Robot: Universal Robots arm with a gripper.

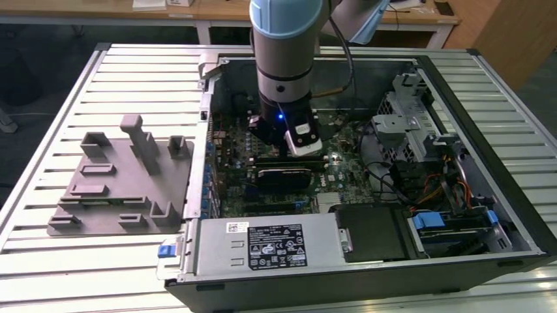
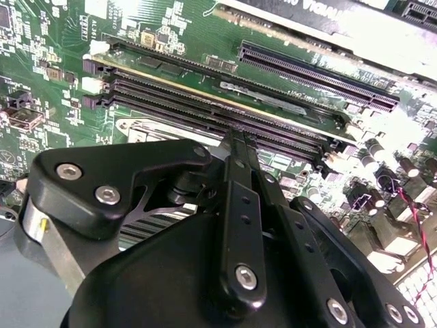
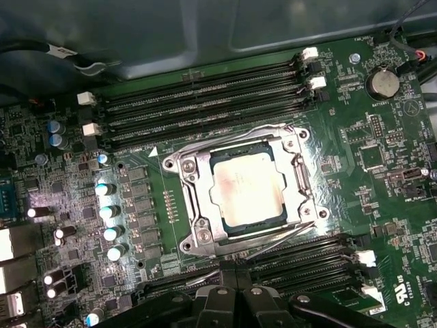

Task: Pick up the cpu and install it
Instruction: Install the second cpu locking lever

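Observation:
The cpu (image 3: 246, 191), a flat square chip with a shiny silver top, lies inside the metal socket frame (image 3: 194, 205) on the green motherboard (image 3: 382, 178). In both wrist views my gripper (image 3: 234, 277) (image 2: 235, 137) has its black fingers pressed together with nothing between them. It hovers just beside the socket, over a bank of memory slots (image 3: 293, 263). In the exterior view the arm (image 1: 283, 65) reaches straight down into the open computer case (image 1: 366, 274).
A grey fixture plate (image 1: 122, 189) with upright posts lies on the slatted table at the exterior view's left. Inside the case are a power supply (image 1: 265, 244), a black card (image 1: 283, 175), a drive cage (image 1: 409, 124) and loose cables (image 1: 435, 189).

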